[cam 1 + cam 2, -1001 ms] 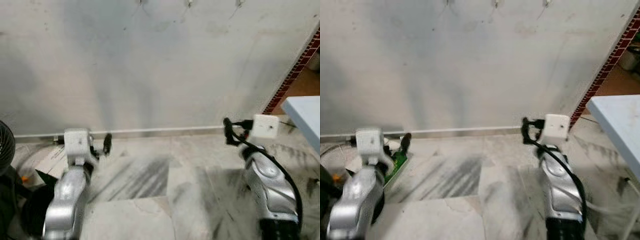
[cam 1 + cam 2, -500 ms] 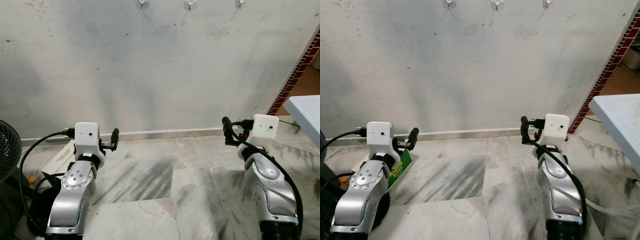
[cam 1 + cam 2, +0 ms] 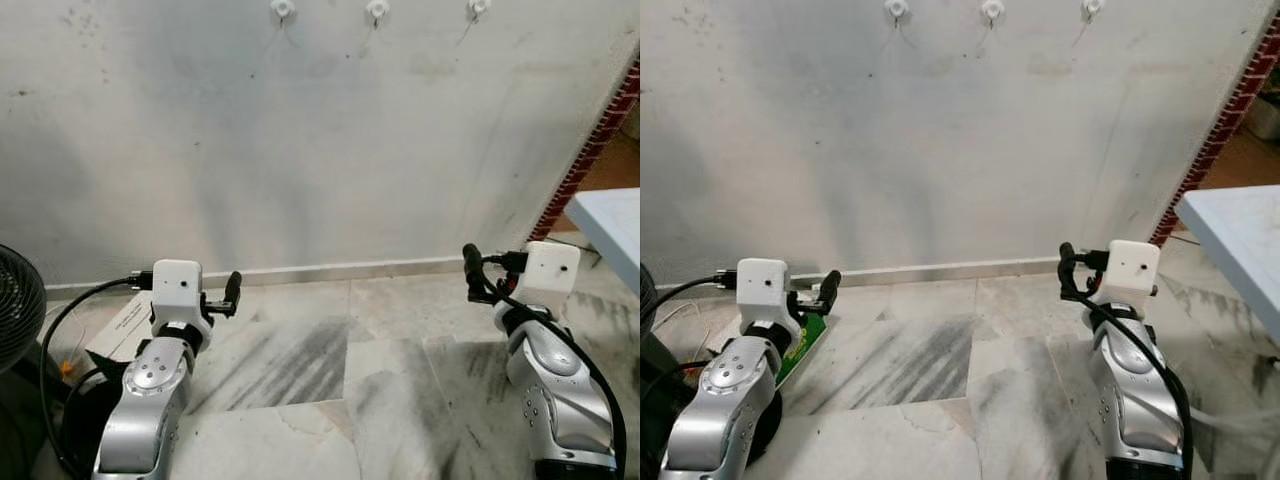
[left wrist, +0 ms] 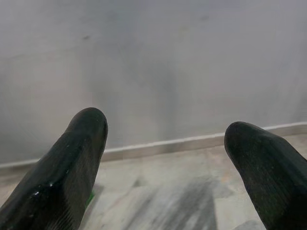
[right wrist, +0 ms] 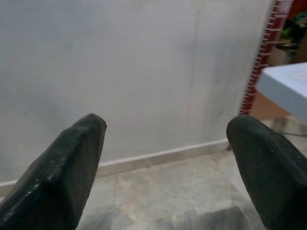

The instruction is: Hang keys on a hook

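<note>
Three small white hooks sit in a row high on the grey wall: the left hook, the middle hook and the right hook. The keys cannot be made out anywhere in these views, on the marble floor or in either hand.

The left hand is held low in front of the robot, pointing at the foot of the wall, its two black fingers spread wide with nothing between them. The right hand is held likewise, fingers apart and empty, facing the wall near the brick edge and the corner of a pale blue worktop.

As a judgement from the task alone: a bunch of keys should be light but loose and jangling, hard metal that slides on smooth pads, so it would swing once lifted. The ring is the likely place to pinch, leaving its loop free to slip over a hook's tip. The hooks stand well above both hands, so a long upward reach will be needed.

A black fan and a green-printed box stand at the floor's left edge.
</note>
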Robot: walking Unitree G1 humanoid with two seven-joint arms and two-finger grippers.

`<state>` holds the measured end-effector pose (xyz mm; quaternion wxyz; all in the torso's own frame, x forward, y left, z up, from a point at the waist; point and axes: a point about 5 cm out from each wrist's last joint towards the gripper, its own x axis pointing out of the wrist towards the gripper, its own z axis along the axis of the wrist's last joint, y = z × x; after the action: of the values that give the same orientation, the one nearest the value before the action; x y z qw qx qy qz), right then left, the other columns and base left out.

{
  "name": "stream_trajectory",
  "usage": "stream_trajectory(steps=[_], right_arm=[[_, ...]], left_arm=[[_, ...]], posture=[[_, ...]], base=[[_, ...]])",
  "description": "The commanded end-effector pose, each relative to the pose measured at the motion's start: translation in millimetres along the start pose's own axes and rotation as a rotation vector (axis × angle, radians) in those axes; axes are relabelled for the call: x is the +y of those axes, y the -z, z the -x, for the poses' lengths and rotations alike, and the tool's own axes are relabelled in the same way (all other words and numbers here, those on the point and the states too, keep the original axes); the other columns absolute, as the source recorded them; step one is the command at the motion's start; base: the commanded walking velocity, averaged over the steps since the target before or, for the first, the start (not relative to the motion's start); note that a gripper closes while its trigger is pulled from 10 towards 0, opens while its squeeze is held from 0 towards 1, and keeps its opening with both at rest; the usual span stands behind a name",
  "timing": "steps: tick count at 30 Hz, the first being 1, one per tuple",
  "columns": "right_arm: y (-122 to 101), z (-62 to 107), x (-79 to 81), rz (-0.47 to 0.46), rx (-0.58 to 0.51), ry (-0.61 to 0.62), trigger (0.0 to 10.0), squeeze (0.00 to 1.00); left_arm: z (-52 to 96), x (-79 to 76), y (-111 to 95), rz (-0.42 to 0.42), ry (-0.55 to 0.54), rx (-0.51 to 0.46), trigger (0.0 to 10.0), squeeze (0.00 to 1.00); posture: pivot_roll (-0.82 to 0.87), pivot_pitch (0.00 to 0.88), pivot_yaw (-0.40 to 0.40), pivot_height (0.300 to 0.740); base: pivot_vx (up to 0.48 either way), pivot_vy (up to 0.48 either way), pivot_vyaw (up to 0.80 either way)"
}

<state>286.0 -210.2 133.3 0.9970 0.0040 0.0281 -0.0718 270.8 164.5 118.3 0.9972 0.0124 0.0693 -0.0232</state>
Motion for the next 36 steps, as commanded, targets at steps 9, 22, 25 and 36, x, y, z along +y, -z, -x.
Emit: stream_trajectory(steps=[9,22,25,36], right_arm=[[-7,-1.4,3.0,-0.009,-0.011,-0.017,10.0,0.00],[-8,-1.8,7.6,-0.003,-0.017,-0.037,10.0,0.00],[-8,-2.1,10.6,-0.008,-0.017,-0.044,10.0,0.00],[-10,-5.4,12.9,-0.009,-0.025,-0.057,10.0,0.00]], left_arm=[[0.0,3.9,-7,-0.004,-0.044,-0.038,10.0,0.00],[-0.5,-0.9,-9,-0.021,-0.042,-0.064,10.0,0.00],[-2.9,-2.7,-10,-0.023,-0.042,-0.067,10.0,0.00],[-9.1,-7.5,-14,0.004,-0.031,-0.089,10.0,0.00]], posture=[[-0.03,0.016,0.030,0.740],[-0.03,0.017,0.024,0.740],[-0.03,0.018,0.022,0.740],[-0.03,0.018,0.022,0.740]], base=[[0.000,0.000,-0.66],[0.000,0.000,-0.07],[0.000,0.000,0.00],[0.000,0.000,0.00]])
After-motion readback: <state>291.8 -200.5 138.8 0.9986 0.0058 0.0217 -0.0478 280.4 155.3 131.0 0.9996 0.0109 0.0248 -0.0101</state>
